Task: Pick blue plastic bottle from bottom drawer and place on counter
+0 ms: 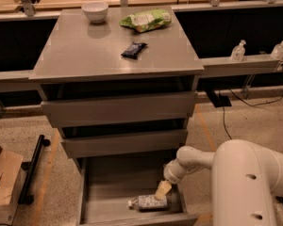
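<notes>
The blue plastic bottle [149,202] lies on its side in the open bottom drawer [108,182], near the front right, white cap pointing left. My gripper [162,190] hangs from the white arm [193,158] inside the drawer, just above and at the right end of the bottle. The grey counter [94,51] tops the cabinet, above two upper drawers.
On the counter stand a white bowl [95,11], a green chip bag [146,20] and a small dark packet [133,50]. Two clear pump bottles [238,51] stand on a ledge at right. A cardboard box [2,182] sits on the floor at left. My white arm body [250,187] fills the lower right.
</notes>
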